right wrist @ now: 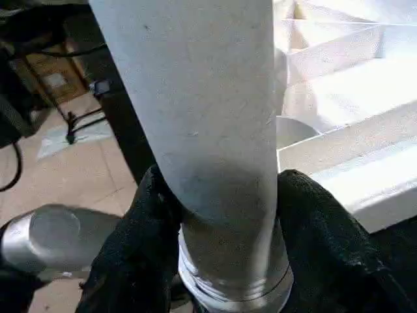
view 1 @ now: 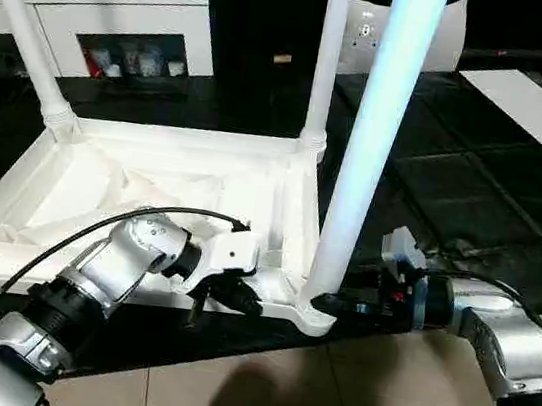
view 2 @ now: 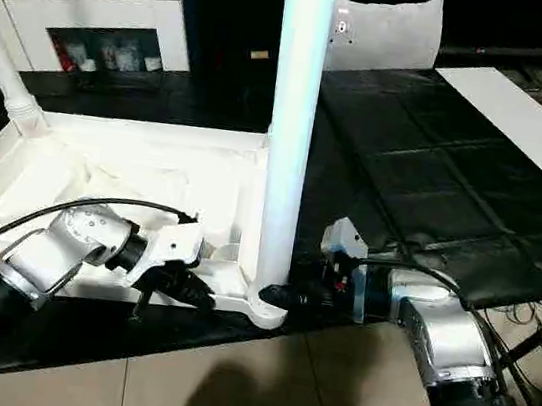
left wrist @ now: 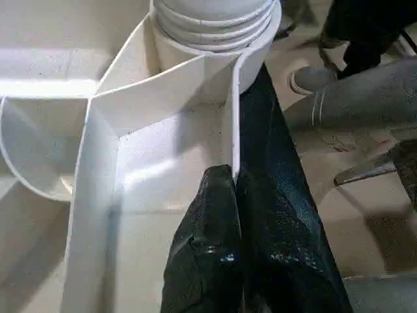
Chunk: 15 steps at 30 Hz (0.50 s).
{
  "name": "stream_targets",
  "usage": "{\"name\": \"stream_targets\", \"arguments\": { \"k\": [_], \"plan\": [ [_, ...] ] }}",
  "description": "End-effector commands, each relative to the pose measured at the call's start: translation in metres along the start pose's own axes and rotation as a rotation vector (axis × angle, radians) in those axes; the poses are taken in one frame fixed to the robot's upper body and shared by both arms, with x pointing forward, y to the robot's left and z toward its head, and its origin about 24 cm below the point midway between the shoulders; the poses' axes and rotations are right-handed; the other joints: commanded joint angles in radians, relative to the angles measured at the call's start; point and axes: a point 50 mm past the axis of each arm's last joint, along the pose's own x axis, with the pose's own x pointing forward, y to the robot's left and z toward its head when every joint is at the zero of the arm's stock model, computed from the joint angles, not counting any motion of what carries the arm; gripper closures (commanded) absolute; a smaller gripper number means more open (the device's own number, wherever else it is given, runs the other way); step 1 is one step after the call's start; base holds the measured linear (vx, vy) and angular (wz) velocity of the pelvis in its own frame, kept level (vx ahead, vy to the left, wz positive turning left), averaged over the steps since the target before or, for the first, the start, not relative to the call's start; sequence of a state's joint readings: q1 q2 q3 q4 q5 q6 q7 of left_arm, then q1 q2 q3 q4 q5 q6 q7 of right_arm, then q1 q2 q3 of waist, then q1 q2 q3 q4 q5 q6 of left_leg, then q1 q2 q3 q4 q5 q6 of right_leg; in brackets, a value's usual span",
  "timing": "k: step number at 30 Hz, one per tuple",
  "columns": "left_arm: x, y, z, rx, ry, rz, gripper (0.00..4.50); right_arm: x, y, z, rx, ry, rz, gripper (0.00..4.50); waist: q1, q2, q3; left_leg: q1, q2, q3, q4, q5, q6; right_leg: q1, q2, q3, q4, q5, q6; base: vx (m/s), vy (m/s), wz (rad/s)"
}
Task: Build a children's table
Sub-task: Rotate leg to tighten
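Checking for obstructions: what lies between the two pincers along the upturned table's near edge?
In the left eye view, only the white plastic tabletop's near rim and corner socket separate the left pincer from the right pincer clamping the white round leg.

The upturned table top [view 1: 152, 186] is seen as white plastic, smooth, with a soft sheen on its ribs. The near leg [view 1: 378, 127] is of the same white plastic, smooth and faintly glossy; in the right wrist view fine scuffs are shown on it. Silver, satin-finished metal is seen on the forearms [view 2: 439, 338]. The left gripper's fingers [left wrist: 215, 261] are black and wet-looking glossy. The floor tiles [view 1: 324, 402] are beige and smooth.
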<state>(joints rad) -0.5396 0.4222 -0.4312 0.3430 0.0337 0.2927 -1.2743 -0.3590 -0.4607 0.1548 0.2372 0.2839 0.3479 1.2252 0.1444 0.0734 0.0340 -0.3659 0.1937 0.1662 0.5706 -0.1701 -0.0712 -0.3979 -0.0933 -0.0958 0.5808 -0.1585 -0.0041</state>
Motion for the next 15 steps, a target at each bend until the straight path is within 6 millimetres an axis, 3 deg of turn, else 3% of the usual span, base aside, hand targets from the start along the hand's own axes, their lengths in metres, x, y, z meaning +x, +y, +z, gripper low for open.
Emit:
{"name": "stream_targets", "arguments": {
  "k": [1, 2, 3, 5, 7, 8, 9, 12, 15],
  "plan": [
    [0.018, 0.0, 0.004, -0.105, -0.029, 0.052, 4.5, 0.02, -0.011, 0.007, 0.027, -0.043, -0.195, 2.57, -0.005, -0.019, -0.053, 0.005, 0.029, -0.003, -0.062, -0.263, 0.038, 0.045, -0.057, 0.04, -0.076, -0.426, -0.157, 0.0, 0.0, 0.0],
    [0.019, 0.0, 0.004, -0.111, -0.032, 0.056, 4.5, 0.021, -0.012, 0.007, 0.03, -0.043, -0.209, 2.57, -0.011, -0.02, -0.05, 0.009, 0.023, -0.005, -0.062, -0.279, 0.022, 0.041, -0.058, 0.037, -0.085, -0.489, -0.138, 0.0, 0.0, 0.0],
    [0.021, 0.001, 0.007, -0.143, -0.048, 0.08, 4.5, 0.026, -0.017, 0.006, 0.042, -0.04, -0.281, 2.57, -0.019, -0.017, -0.049, 0.003, 0.021, -0.011, -0.066, -0.288, 0.008, 0.048, -0.059, 0.031, -0.085, -0.53, -0.113, 0.0, 0.0, 0.0],
    [0.023, 0.003, 0.009, -0.176, -0.063, 0.117, 4.5, 0.031, -0.021, 0.007, 0.057, -0.046, -0.347, 2.57, -0.038, -0.018, -0.047, 0.008, 0.018, -0.013, -0.066, -0.331, 0.004, 0.041, -0.055, 0.027, -0.097, -0.571, -0.086, 0.0, 0.0, 0.0],
    [0.028, 0.01, 0.014, -0.227, -0.084, 0.216, 4.5, 0.038, -0.033, 0.008, 0.125, -0.07, -0.535, 2.58, -0.052, -0.01, -0.048, 0.006, 0.017, -0.015, -0.066, -0.341, 0.006, 0.043, -0.054, 0.026, -0.097, -0.555, -0.086, 0.0, 0.0, 0.0],
    [0.03, 0.014, 0.016, -0.256, -0.1, 0.271, 4.5, 0.042, -0.038, 0.008, 0.152, -0.083, -0.623, 2.58, -0.065, -0.013, -0.047, 0.0, 0.014, -0.017, -0.067, -0.347, 0.003, 0.045, -0.053, 0.022, -0.099, -0.554, -0.084, 0.0, 0.0, 0.0],
    [0.031, 0.016, 0.017, -0.269, -0.108, 0.292, 4.5, 0.044, -0.039, 0.008, 0.157, -0.089, -0.65, 2.58, -0.073, -0.012, -0.048, 0.003, 0.012, -0.017, -0.065, -0.362, 0.0, 0.041, -0.054, 0.019, -0.103, -0.564, -0.08, 0.0, 0.0, 0.0],
    [0.033, 0.018, 0.021, -0.28, -0.135, 0.32, 4.5, 0.051, -0.036, 0.007, 0.128, -0.086, -0.642, 2.58, -0.079, -0.014, -0.052, 0.006, 0.012, -0.014, -0.062, -0.355, 0.024, 0.039, -0.053, 0.024, -0.105, -0.529, -0.084, 0.0, 0.0, 0.0],
    [0.033, 0.019, 0.024, -0.256, -0.135, 0.332, 4.5, 0.057, -0.031, 0.006, 0.162, -0.128, -0.626, 1.9, -0.073, -0.012, -0.054, 0.0, 0.016, -0.012, -0.064, -0.315, 0.042, 0.042, -0.052, 0.03, -0.094, -0.451, -0.113, 0.0, 0.0, 0.0]
  ]
}}
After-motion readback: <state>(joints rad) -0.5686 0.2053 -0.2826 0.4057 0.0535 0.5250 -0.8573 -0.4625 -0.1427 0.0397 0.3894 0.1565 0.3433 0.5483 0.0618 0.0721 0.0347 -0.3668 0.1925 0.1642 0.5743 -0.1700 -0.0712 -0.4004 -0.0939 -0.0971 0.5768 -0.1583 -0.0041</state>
